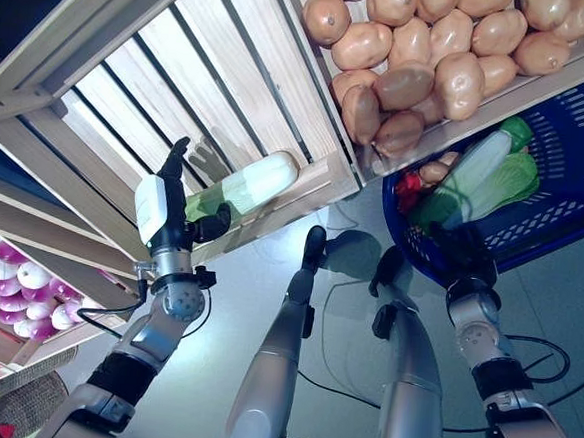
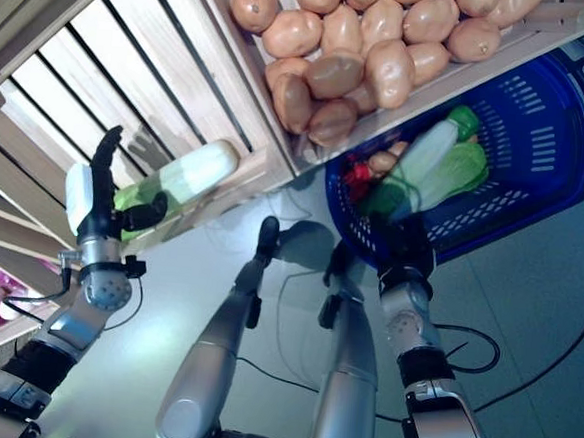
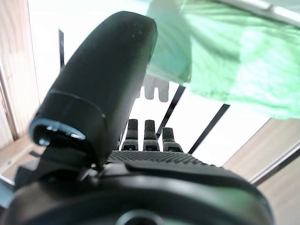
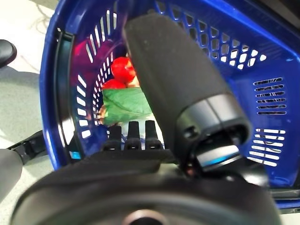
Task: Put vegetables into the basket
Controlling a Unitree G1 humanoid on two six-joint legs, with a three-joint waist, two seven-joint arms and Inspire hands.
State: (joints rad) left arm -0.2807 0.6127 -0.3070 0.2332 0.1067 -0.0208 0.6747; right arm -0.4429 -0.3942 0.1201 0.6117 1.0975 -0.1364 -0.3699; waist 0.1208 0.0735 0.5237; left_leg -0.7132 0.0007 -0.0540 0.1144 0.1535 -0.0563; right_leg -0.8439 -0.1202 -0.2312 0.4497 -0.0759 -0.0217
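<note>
Left hand [image 1: 178,206] is up at the slatted wooden crate [image 1: 181,81], left of centre in the head views, fingers straight and released, thumb out towards the leaves, nothing gripped. Just to its right lies the long pale-green-and-white Chinese cabbage [image 1: 249,184], resting on the crate's lower rail; its long axis runs from the leafy end at the hand up and rightward to the white stalk end. From the wrist, green leaf [image 3: 225,61] looms past the thumb, very close, though contact I cannot call. So the left hand is far the nearer one. Over at right, the right hand [image 1: 467,259] sits at the near rim of the blue plastic basket [image 1: 566,168], which already carries another cabbage [image 1: 480,177] and red vegetables [image 4: 123,69]; whether its fingers clasp that rim, I cannot tell.
</note>
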